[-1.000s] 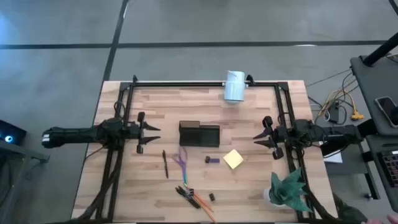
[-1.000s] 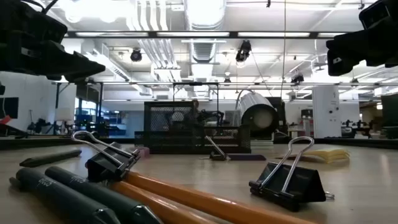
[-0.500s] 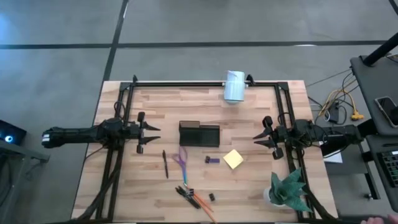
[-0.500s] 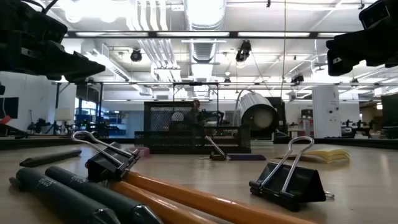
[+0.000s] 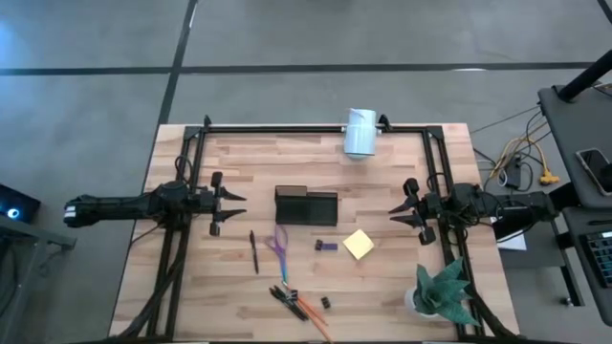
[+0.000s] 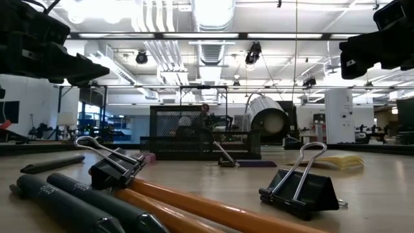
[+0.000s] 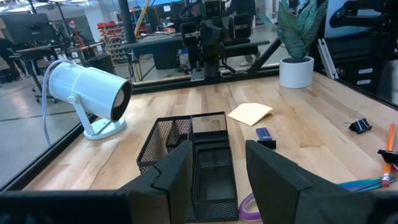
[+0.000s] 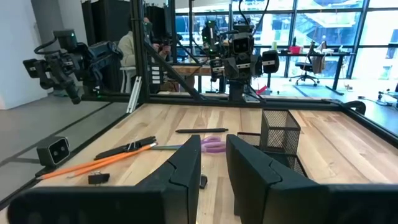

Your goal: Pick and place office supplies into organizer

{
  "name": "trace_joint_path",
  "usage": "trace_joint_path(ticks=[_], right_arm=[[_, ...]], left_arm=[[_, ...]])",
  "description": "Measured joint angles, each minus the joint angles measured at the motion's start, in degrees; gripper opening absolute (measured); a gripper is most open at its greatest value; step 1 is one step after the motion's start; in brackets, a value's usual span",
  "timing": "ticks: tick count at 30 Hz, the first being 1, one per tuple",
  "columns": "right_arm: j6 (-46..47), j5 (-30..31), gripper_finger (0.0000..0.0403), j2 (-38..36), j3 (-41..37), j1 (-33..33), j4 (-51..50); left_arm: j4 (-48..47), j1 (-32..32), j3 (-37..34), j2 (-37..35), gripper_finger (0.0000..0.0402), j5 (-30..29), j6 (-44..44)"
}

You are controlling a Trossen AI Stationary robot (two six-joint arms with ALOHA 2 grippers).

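Left tool: hovers at the counter's left side, fingers spread, holding nothing; the tray sits ahead of it, toward the centre.
Right tool: hovers at the right side, fingers parted, empty; the pad lies nearest it, ahead and a little toward the front edge.
Tray: black mesh, several compartments, mid-counter between the two tools; nothing visibly dropped in yet.
Pad: yellow, flat on the counter, between the right tool and the tray, apart from the purple bit.
Pen, scissors: lying side by side but apart, ahead of the left tool and nearer the front edge than the tray.
Pencil, clips: clustered by the front edge, far from both tools.
Step in hand: judging by the empty tools, the first pick is not begun.
Doing it well: take the nearest item per arm; come down square over the pad, pinch across its edges, lift clear before crossing to the tray.
Risk: a thin pad may slide rather than lift.
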Motion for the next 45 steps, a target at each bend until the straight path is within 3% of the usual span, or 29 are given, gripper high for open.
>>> trace_joint_path(ticks=[22,26,28,34,38,40,42,45], right_arm=[[-0.54,0.0,0.0068,0.0,0.0,0.0,0.12],[-20.13,-0.39,0.0068,-0.02,0.0,-0.13,2.17],[-23.73,-3.06,0.0068,0.17,0.0,0.02,3.8],[-31.28,-2.95,0.0068,3.61,0.02,-0.2,18.45],[-24.27,-2.39,0.0068,9.15,0.07,-0.29,33.74],[-16.98,1.7,0.0068,12.98,0.05,-0.25,40.51],[-1.74,11.24,0.0068,17.01,0.0,-0.24,49.07],[31.17,45.45,0.0068,24.1,1.69,-0.28,56.37]], left_arm=[[0.01,0.0,0.0,-0.02,0.0132,0.01,0.0],[0.01,0.01,0.01,-0.02,0.0132,0.02,-0.01],[0.01,0.0,0.0,-0.02,0.0132,0.0,0.0],[-0.03,-0.02,0.01,-0.04,0.0132,0.02,-0.01],[-0.01,-0.01,-0.01,-0.04,0.0132,0.0,-0.01],[0.0,0.0,0.0,0.05,0.0132,0.02,0.02],[-0.01,0.0,-0.01,0.0,0.0132,0.0,-0.01],[-0.05,-0.02,-0.01,0.02,0.0132,0.02,-0.01]])
